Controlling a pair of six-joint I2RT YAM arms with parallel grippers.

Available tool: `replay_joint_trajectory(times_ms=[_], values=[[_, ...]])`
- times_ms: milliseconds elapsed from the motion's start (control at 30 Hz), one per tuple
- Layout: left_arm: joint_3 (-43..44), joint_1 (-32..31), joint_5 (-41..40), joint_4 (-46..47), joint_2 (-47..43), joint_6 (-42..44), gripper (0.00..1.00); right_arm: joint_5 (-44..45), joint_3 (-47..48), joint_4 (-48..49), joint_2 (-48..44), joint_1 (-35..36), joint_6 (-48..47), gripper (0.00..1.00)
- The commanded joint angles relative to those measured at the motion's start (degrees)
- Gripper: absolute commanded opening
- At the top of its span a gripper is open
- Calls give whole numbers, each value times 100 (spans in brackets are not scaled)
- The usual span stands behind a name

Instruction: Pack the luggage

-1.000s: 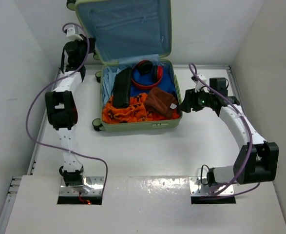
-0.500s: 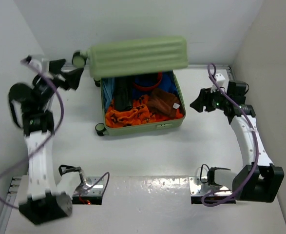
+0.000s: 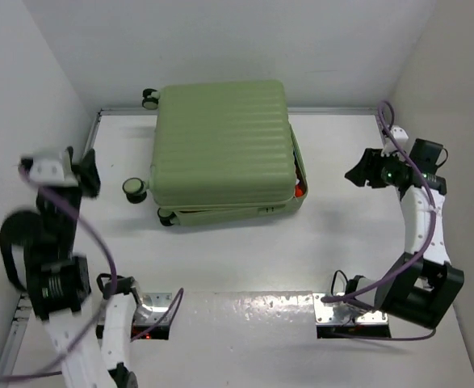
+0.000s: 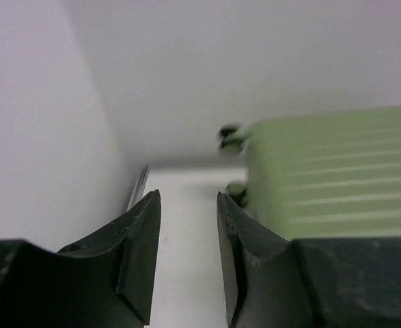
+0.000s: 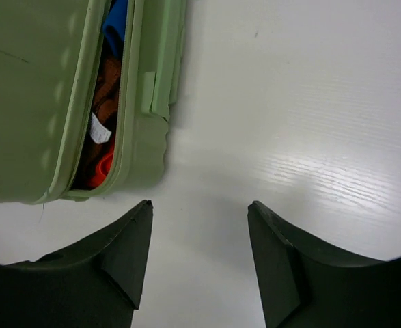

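The pale green ribbed luggage [image 3: 220, 149] lies with its lid down over the base, a thin gap left along the right edge where orange and brown clothes [image 5: 101, 147] show. It also shows in the left wrist view [image 4: 337, 178], blurred, and in the right wrist view [image 5: 36, 102]. My left gripper [image 3: 83, 174] is open and empty, raised left of the luggage; its jaws stand apart [image 4: 188, 205]. My right gripper [image 3: 358, 174] is open and empty, right of the luggage's front corner [image 5: 199, 208].
Small black wheels [image 3: 136, 188] stick out on the luggage's left side and at the back [image 3: 149, 99]. White walls close the table on the left, back and right. A metal rail [image 3: 91, 141] runs along the table's left edge.
The lid has dropped from upright to closed over the base. My left arm swung left and toward the table's front, away from the lid. My right gripper pulled back to the right.
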Motion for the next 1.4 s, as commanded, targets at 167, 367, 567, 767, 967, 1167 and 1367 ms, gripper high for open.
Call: replay_joint_trajectory(times_ms=[167, 367, 567, 767, 967, 1167, 1367], values=[[-5, 36, -789, -155, 3972, 290, 31, 595, 249, 561, 612, 931, 230, 57], [181, -624, -411, -559, 5196, 457, 33, 1597, 327, 605, 990, 1449, 590, 57], [67, -1205, 1312, -560, 4644, 465, 26, 2257, 714, 438, 1692, 1705, 968, 56], [-460, -609, 832, -376, 4195, 274, 32, 1959, 1039, 499, 2070, 1670, 1090, 56], [-672, 613, 619, 1108, 4615, -1378, 38, 1362, 1242, 605, 2563, 1784, 1504, 56], [57, 342, 1942, 1663, 6425, -1636, 37, 1300, 1470, 649, 2941, 1924, 1777, 56], [918, -466, 3228, 2103, 7963, -1985, 38, 825, 945, 692, 2792, 2108, 2216, 54]])
